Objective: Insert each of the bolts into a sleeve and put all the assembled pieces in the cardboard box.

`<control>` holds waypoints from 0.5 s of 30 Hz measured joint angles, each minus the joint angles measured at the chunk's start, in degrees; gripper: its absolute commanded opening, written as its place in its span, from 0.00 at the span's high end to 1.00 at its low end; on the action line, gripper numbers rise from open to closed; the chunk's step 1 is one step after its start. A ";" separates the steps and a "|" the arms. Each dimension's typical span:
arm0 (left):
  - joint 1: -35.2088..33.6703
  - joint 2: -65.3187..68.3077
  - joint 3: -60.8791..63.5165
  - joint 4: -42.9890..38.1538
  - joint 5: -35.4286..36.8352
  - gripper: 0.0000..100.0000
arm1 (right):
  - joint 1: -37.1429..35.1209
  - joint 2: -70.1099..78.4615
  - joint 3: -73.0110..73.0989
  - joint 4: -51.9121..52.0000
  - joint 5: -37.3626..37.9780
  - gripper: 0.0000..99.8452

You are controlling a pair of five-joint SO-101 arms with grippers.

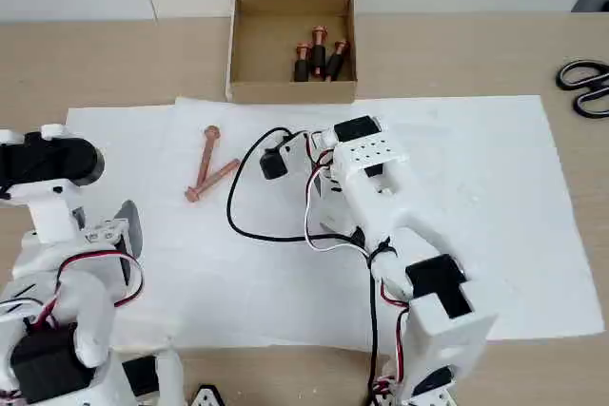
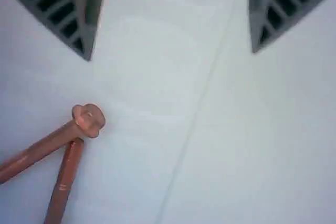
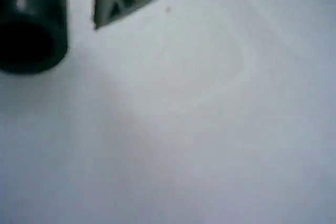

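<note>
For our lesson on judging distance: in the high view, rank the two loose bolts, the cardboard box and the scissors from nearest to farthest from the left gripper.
1. The loose bolts, on the white paper just ahead of the left gripper.
2. The cardboard box, farther back, beyond the paper.
3. The scissors, off the paper, far across on the right arm's side.

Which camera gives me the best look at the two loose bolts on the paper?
The high view: both loose bolts lie whole on the white paper, meeting in a V. The left wrist view catches one head and parts of both shafts. The right wrist view faces a black sleeve.
</note>
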 measured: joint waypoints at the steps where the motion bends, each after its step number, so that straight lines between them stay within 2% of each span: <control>1: 0.00 0.00 0.09 0.00 0.00 0.82 | 0.00 0.62 0.00 -0.35 0.00 0.82; 6: 0.00 0.09 0.09 0.00 0.00 0.82 | 0.00 3.43 -0.53 -0.53 0.00 0.82; 8: 0.00 0.09 0.09 0.00 0.00 0.82 | 0.00 3.78 -0.62 -0.53 0.00 0.87; 11: 0.00 0.09 0.09 0.00 0.00 0.82 | 0.44 4.04 -0.62 -1.41 0.00 1.00; 15: 0.00 0.09 0.09 0.00 0.00 0.82 | 1.32 4.13 -0.62 -1.85 0.00 0.99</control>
